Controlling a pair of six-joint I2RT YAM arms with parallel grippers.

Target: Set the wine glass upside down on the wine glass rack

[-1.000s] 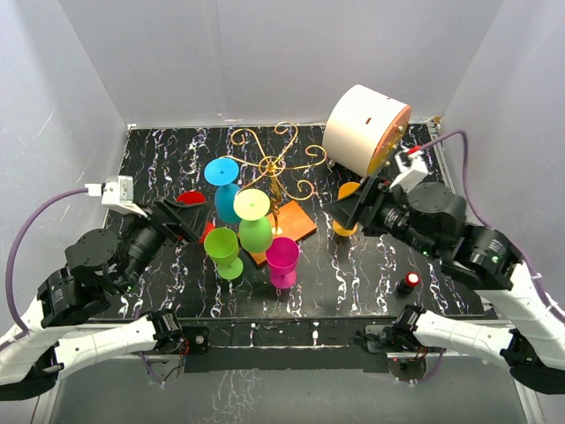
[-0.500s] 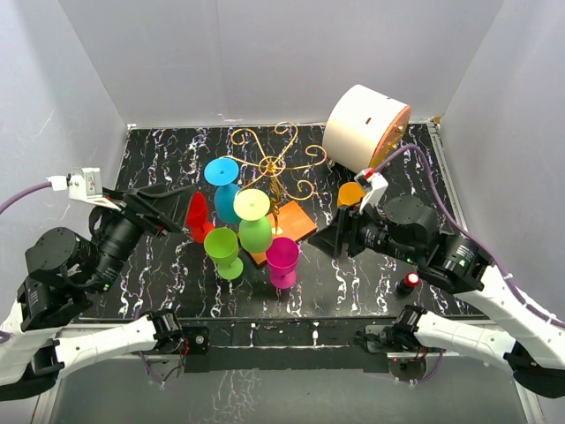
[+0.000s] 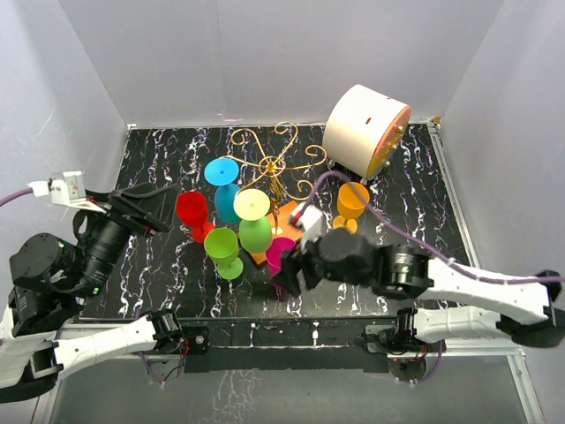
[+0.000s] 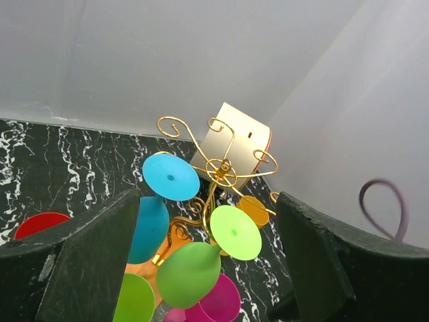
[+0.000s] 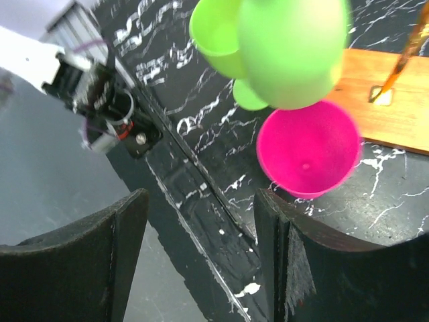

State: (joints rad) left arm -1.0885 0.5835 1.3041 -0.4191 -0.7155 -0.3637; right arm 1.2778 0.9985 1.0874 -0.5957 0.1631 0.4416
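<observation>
The wine glass rack (image 3: 275, 161) stands mid-table, its gold scrolls rising from a post on an orange-brown wooden base (image 5: 402, 114). Two glasses hang on it upside down, feet up: a blue glass (image 3: 222, 173) on its left side and a yellow-green glass (image 3: 252, 205) at its front. The magenta wine glass (image 5: 308, 151) stands upright on the black marbled table (image 3: 177, 150), just in front of the rack's base, its mouth open upward. A green glass (image 3: 222, 247) stands upright at the rack's front left. A red glass (image 3: 191, 209) stands to the rack's left and an orange glass (image 3: 352, 200) to its right. A large white cylinder (image 3: 365, 128) lies behind the rack to the right. The right gripper (image 5: 198, 248) hovers on the near side of the magenta wine glass, jaws spread wide with nothing between them — not touching it. The left gripper (image 4: 208, 201) is well left of the rack and faces it — also wide and empty.
</observation>
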